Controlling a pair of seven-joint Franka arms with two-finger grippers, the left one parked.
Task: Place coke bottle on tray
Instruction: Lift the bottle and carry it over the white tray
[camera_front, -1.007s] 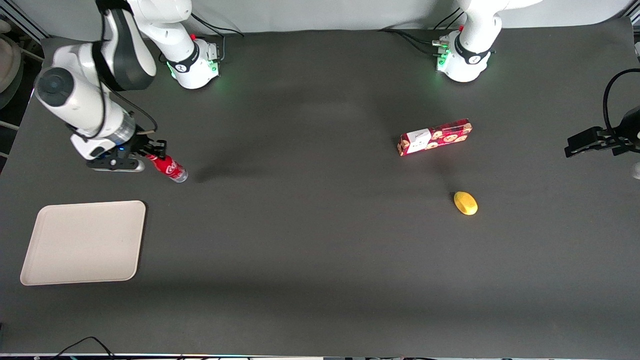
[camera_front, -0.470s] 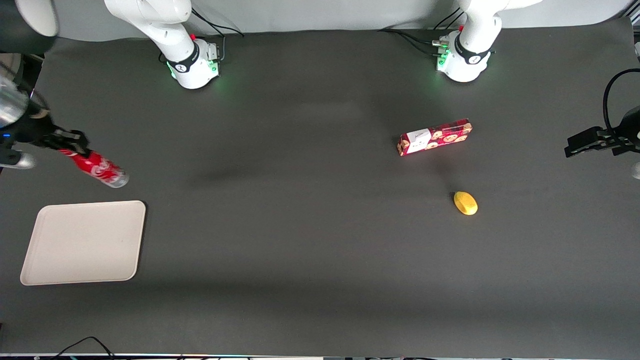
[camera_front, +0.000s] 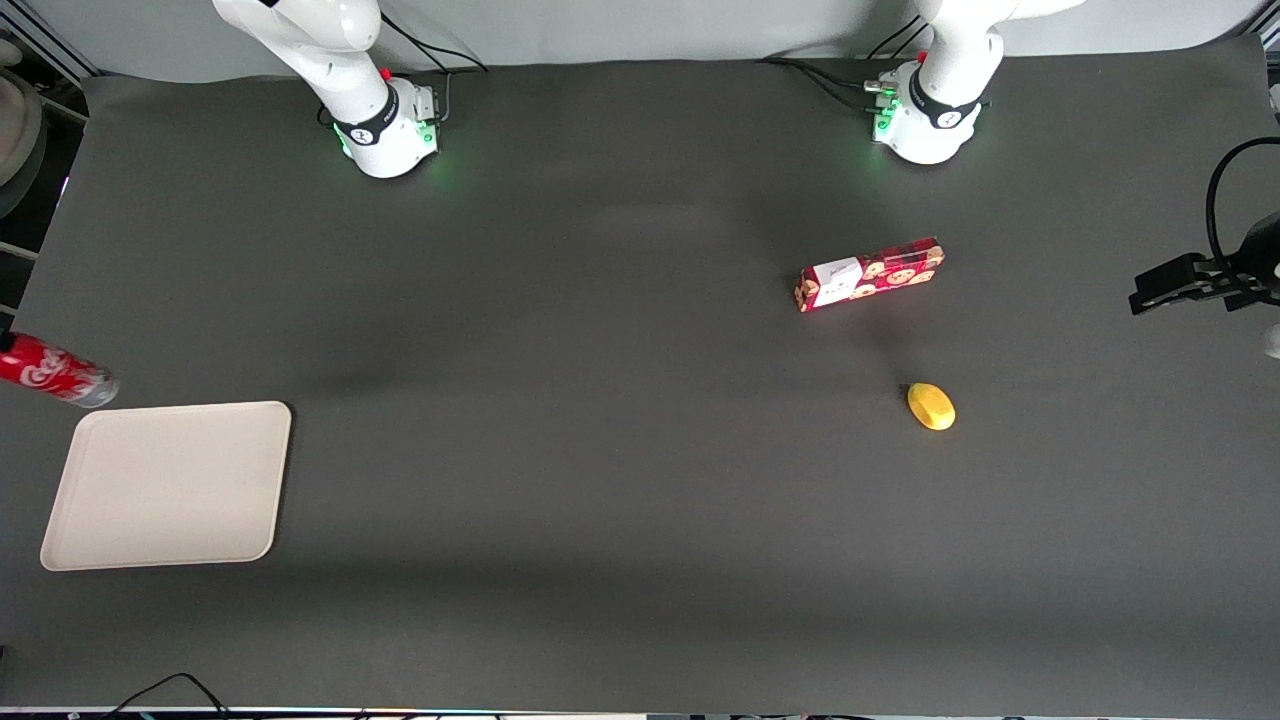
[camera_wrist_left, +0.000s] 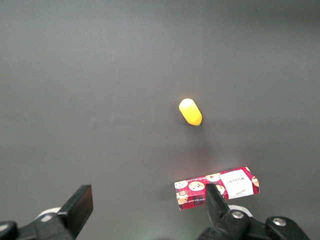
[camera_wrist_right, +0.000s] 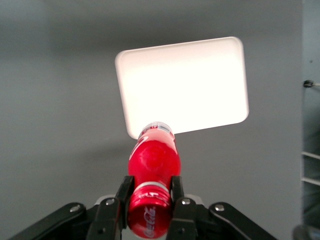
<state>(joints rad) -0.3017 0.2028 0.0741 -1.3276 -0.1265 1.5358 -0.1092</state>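
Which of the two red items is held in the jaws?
The coke bottle, slim with white script, is clamped in the gripper above the table, near the tray. The cookie box lies on the table toward the parked arm's end.

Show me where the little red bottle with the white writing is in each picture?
Front view: the small red coke bottle sits at the picture's edge, toward the working arm's end, just farther from the camera than the flat beige tray.
Right wrist view: the bottle is clamped in the gripper, above the table.
Left wrist view: not in it.
Shared landmark: the tray.
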